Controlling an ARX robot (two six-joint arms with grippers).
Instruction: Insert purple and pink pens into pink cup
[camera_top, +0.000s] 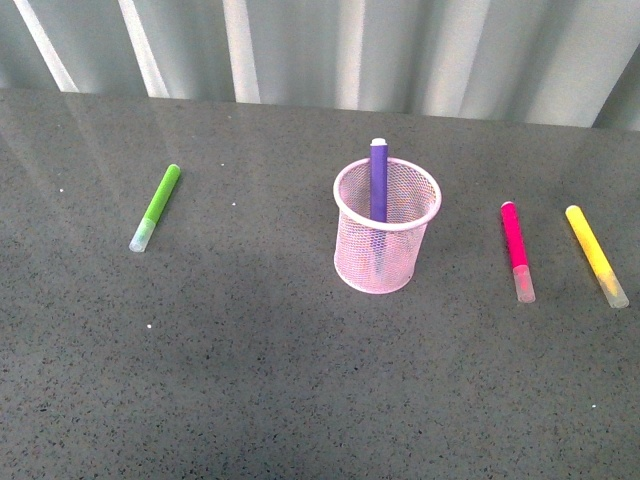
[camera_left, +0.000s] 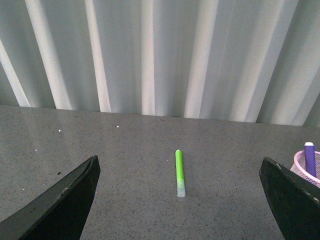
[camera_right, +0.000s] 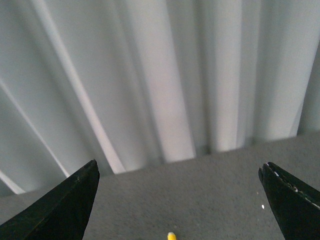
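- The left gripper (camera_left: 179, 210) is seen in its wrist view with both black fingers (camera_left: 65, 200) spread wide; nothing is held.
- A lime-green marker with a clear cap (camera_top: 157, 207) is laid flat on the dark grey speckled tabletop (camera_top: 250, 380), left of centre in the front view and well apart from the rest.
- At the centre, the light pink round wire-mesh cup (camera_top: 360, 262) is stood upright. The deep purple pen (camera_top: 378, 180) is inside it, with its white-tipped end above the rim.
- Right of centre, the magenta-pink pen with a clear cap (camera_top: 517, 250) is laid flat on the table, outside the cup.
- Near the right edge, a yellow marker (camera_top: 596, 255) is laid near the pink pen, not touching it.
- The right gripper (camera_right: 177, 200) is likewise spread wide and empty.
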